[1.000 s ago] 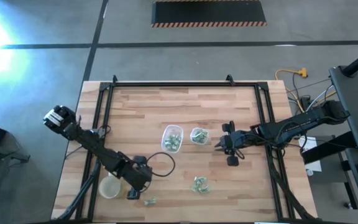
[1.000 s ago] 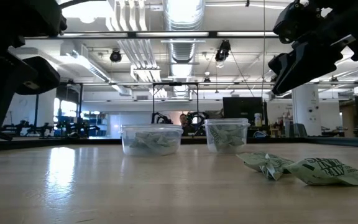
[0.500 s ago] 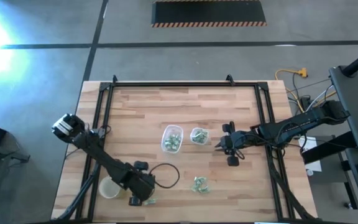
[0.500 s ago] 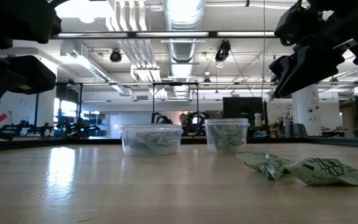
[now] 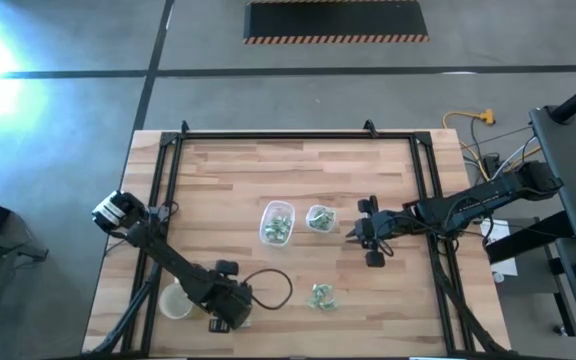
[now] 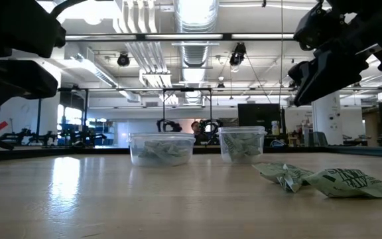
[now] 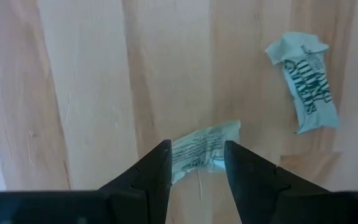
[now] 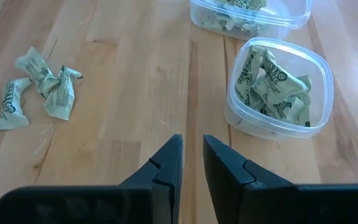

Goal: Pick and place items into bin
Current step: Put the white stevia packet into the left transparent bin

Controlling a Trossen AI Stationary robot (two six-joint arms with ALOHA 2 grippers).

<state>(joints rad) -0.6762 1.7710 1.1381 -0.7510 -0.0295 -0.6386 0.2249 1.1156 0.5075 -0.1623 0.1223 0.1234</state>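
Near the table's near edge my left gripper [image 5: 226, 320] points down, open. Its fingers stand on either side of one pale-green wrapped piece [image 7: 202, 149] that lies flat on the wood; I see no touch. A second piece [image 7: 303, 87] lies beside it. More pieces form a small pile [image 5: 321, 295] right of that spot. Two clear containers [image 5: 276, 222] [image 5: 319, 218] at mid-table hold several pieces. My right gripper [image 5: 356, 235] hangs right of the containers, above the table, its fingers [image 8: 178, 155] a narrow gap apart with nothing between them.
A round pale tub [image 5: 176, 300] stands left of my left gripper, by the table's left rail. A black frame [image 5: 268, 135] runs along the far and side edges. The small pile of pieces lies between the containers and the near edge.
My left gripper has moved down and a little sideways, and now stands over the wrapped piece that lay beside it. Its fingers kept their gap. The pieces and containers have not moved.
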